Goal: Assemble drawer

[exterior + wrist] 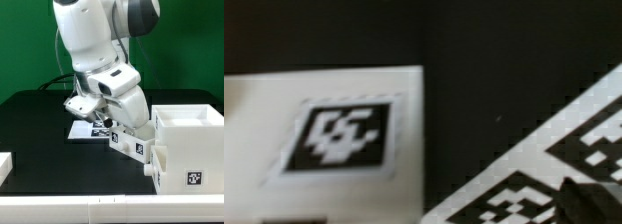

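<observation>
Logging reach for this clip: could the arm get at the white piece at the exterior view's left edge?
Probably yes: only bare table lies between the white piece and the gripper, which sits low at the tray beside the housing.

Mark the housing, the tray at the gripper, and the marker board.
Large white cube-shaped housing (186, 145): exterior view, front wall.
Small white tagged tray (131, 145): exterior view, tagged side.
Flat white marker board (88, 129): exterior view, near edge.
</observation>
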{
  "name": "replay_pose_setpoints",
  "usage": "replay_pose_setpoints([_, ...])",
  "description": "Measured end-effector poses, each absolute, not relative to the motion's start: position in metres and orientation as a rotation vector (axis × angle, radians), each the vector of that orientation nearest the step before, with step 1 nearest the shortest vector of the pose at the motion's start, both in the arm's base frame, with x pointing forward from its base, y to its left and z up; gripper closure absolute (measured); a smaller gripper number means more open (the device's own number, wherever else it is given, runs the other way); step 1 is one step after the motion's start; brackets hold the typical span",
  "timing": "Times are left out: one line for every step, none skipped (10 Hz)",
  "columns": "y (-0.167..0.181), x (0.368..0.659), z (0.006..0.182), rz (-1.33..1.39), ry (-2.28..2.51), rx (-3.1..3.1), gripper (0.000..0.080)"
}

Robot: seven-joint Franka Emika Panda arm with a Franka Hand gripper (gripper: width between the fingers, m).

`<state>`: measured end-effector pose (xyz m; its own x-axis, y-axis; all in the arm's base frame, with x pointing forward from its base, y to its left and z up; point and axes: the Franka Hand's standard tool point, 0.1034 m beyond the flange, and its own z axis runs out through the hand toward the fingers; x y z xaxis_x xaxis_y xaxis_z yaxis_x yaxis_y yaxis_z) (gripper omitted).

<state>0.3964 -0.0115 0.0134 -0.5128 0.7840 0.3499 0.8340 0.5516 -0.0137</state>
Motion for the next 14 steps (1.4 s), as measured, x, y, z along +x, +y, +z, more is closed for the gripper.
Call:
replay_pose_setpoints([-0.013,0.396,0.012,-0.222,-2.457,-1.356,0.0151])
replay_pose_setpoints([-0.014,0.396,0.012,-0.221,-2.458,-1.356,0.0288])
replay_pose_setpoints([-0.013,0.396,0.011,-0.22,-2.457,-1.356,0.0426])
replay_pose_setpoints([-0.014,0.395,0.011,-0.22,-2.455,-1.359,0.0562])
replay_pose_setpoints([-0.014,0.395,0.011,-0.22,-2.453,-1.361,0.0562])
replay_pose_setpoints([-0.014,0.395,0.011,-0.22,-2.452,-1.362,0.073])
replay_pose_setpoints([-0.014,0.395,0.011,-0.22,-2.452,-1.363,0.0763])
replay_pose_setpoints([-0.016,0.395,0.011,-0.22,-2.448,-1.37,0.0763])
replay_pose_setpoints([-0.033,0.398,0.016,-0.214,-2.408,-1.434,0.0763])
replay_pose_setpoints([-0.048,0.403,0.024,-0.193,-2.335,-1.545,0.0763])
replay_pose_setpoints([-0.056,0.406,0.03,-0.163,-2.24,-1.68,0.0763])
replay_pose_setpoints([-0.058,0.407,0.034,-0.116,-2.142,-1.806,0.0763])
replay_pose_setpoints([-0.056,0.406,0.034,-0.076,-2.097,-1.858,0.0763])
replay_pose_setpoints([-0.056,0.404,0.032,-0.086,-2.119,-1.826,0.0761])
